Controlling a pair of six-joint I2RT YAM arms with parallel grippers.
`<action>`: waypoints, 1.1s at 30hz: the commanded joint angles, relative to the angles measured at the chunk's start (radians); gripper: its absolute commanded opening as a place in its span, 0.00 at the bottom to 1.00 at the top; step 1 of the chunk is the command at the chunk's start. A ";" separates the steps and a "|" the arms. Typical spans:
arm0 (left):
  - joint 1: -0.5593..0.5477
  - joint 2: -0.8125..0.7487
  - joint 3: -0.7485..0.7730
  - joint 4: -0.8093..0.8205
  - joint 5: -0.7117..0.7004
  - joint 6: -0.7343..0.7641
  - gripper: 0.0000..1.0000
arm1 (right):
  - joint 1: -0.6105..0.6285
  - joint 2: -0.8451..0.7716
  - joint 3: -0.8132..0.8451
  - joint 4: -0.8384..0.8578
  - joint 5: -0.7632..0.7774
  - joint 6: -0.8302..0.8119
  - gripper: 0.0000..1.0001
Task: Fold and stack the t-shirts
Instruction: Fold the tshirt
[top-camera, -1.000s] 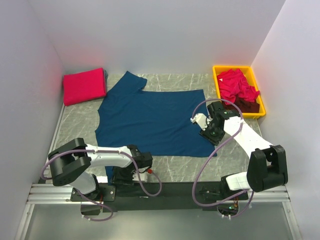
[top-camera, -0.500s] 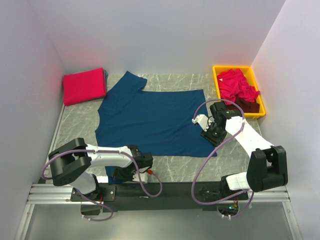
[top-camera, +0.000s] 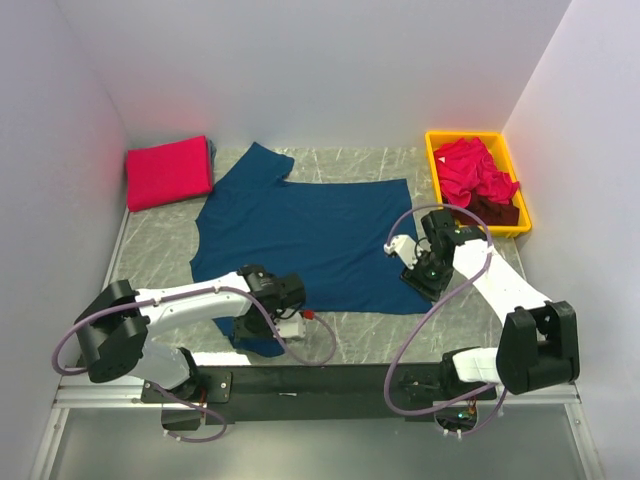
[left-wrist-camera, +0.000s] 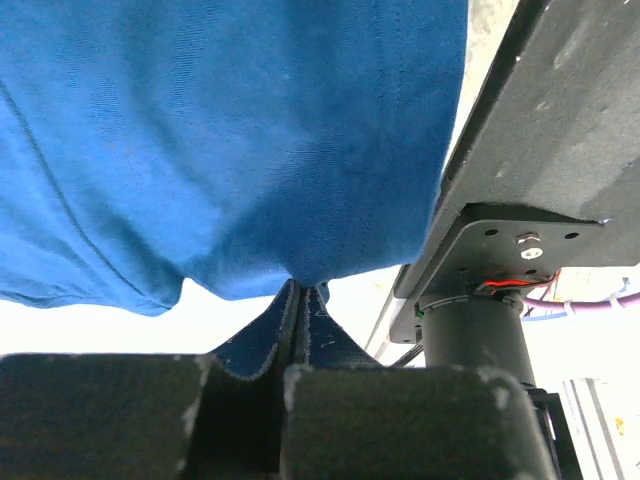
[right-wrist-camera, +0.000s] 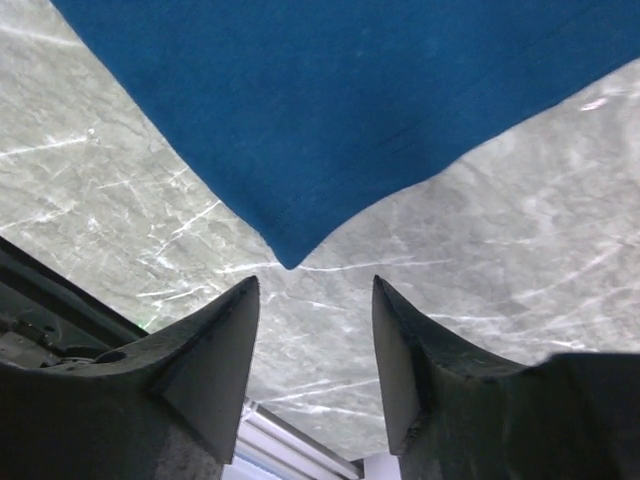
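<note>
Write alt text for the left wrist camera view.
The left gripper is shut on a pinched fold of the navy t-shirt, whose cloth fills the frame above the fingers. A black plate and post stand at the right.

Open tabletop (top-camera: 150, 250) left of navy shirt (top-camera: 300, 240), yellow bin (top-camera: 431, 150) far right

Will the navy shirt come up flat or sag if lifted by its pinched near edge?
Likely floppy: in the left wrist view the navy t-shirt drapes in folds from the shut left gripper. Probably light, since one small pinch raises its thin edge. The rest, lying flat on the table, would probably drag rather than lift.
</note>
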 joint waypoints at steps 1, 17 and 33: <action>0.016 -0.020 0.036 -0.059 0.047 0.028 0.01 | 0.016 -0.044 -0.052 0.052 0.005 -0.033 0.55; 0.109 -0.062 0.049 -0.074 0.067 0.035 0.01 | 0.089 0.046 -0.183 0.182 0.054 -0.021 0.53; 0.190 -0.193 0.196 -0.206 0.093 -0.014 0.01 | 0.088 -0.018 -0.092 0.101 0.039 -0.002 0.00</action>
